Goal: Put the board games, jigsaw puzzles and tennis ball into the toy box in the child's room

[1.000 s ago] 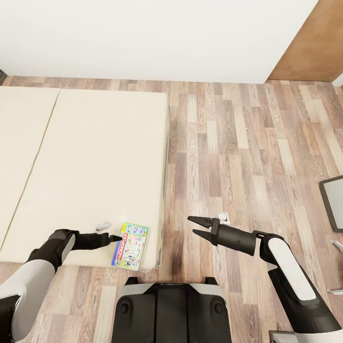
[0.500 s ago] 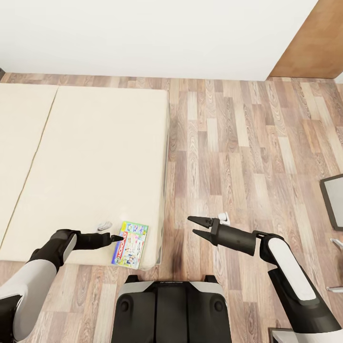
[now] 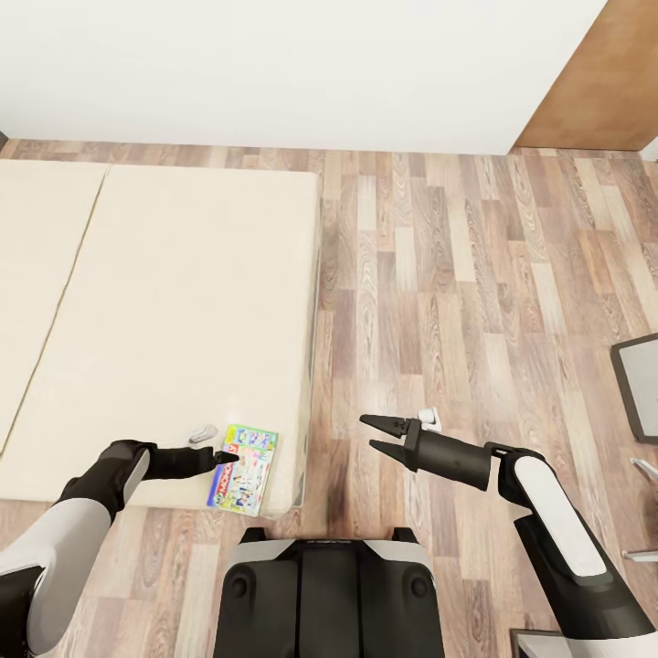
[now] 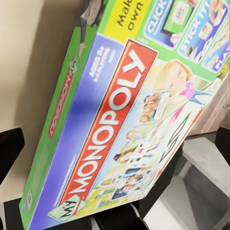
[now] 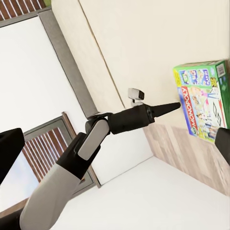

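Note:
A green-edged Monopoly board game (image 3: 247,471) lies flat on the near right corner of the bed (image 3: 164,302), on its beige mattress. My left gripper (image 3: 228,454) is at the box's left edge, its tip just over it. In the left wrist view the box (image 4: 120,124) is very close, and the dark fingers (image 4: 9,148) stand wide apart at either side, open. My right gripper (image 3: 370,434) hangs open over the wood floor to the right of the bed, holding nothing. The right wrist view looks across at the left gripper (image 5: 175,105) and the box (image 5: 203,103).
A white wall runs along the back, with a brown wood panel (image 3: 603,82) at the far right. A dark grey framed object (image 3: 640,384) sits at the right edge. Wood-plank floor (image 3: 457,292) stretches right of the bed. My base (image 3: 329,594) is close to the bed's corner.
The whole view has shifted slightly, so the bed and box sit a little further left. My left gripper's tip has crept a little onto the box's edge. The right arm has not moved.

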Robot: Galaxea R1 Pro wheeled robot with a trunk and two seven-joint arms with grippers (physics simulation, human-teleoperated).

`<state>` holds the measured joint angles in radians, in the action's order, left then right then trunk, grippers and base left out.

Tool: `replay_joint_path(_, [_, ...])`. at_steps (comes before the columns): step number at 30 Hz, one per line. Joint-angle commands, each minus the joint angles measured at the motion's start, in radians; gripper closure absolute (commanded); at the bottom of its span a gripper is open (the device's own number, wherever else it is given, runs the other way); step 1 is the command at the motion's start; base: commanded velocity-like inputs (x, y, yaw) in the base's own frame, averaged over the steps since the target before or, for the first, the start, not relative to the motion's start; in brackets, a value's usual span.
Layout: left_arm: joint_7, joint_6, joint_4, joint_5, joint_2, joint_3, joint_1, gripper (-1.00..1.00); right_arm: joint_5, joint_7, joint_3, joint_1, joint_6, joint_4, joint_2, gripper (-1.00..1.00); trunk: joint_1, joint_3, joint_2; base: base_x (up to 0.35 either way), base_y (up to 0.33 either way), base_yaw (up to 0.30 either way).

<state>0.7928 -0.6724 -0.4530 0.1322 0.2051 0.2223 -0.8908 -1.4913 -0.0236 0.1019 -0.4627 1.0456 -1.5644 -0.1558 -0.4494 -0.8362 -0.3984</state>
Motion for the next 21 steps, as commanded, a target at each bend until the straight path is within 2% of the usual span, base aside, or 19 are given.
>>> replay_joint_path(1, [0.008,-0.006,-0.001,0.01,-0.001,0.008,0.0,-1.0,-0.003,-0.002,0.001,-0.001,0.002,0.0,-0.001,-1.0,-0.001,-0.001,-0.002,0.0,-0.066,0.0])
replay_joint_path(18, [0.009,-0.005,-0.001,0.007,-0.001,0.008,0.0,-1.0,-0.003,-0.002,0.001,-0.001,0.002,-0.001,-0.001,-1.0,-0.001,-0.001,-0.002,-0.011,-0.067,0.0])
replay_joint_path(21, [0.01,-0.006,0.0,0.008,-0.013,0.009,0.0,-1.0,-0.003,-0.001,0.001,-0.001,0.002,0.0,-0.001,-1.0,-0.001,-0.001,-0.002,0.0,-0.002,0.0])
